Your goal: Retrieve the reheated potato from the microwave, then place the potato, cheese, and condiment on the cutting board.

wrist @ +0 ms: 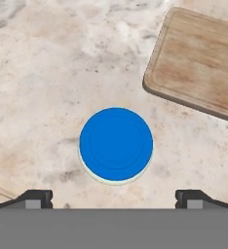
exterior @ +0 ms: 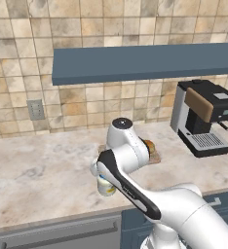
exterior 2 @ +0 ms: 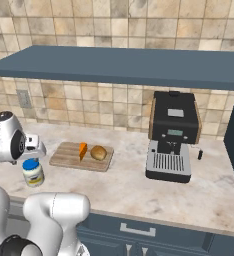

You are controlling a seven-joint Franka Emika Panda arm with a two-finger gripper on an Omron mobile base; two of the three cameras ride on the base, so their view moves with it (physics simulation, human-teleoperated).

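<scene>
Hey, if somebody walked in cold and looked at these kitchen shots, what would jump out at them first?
Probably the condiment jar, its bright blue lid straight below the open claw, standing on the marble counter just off the cutting board. Next, the orange cheese and the potato side by side on that board. To the right, a black coffee machine stands under the blue shelf.

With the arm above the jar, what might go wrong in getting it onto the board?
1. The condiment jar sits almost centred between the open jaws, but one finger may still nudge or tip it on descent.
2. The potato and cheese already occupy the cutting board's far half; a careless placement might knock them.
</scene>
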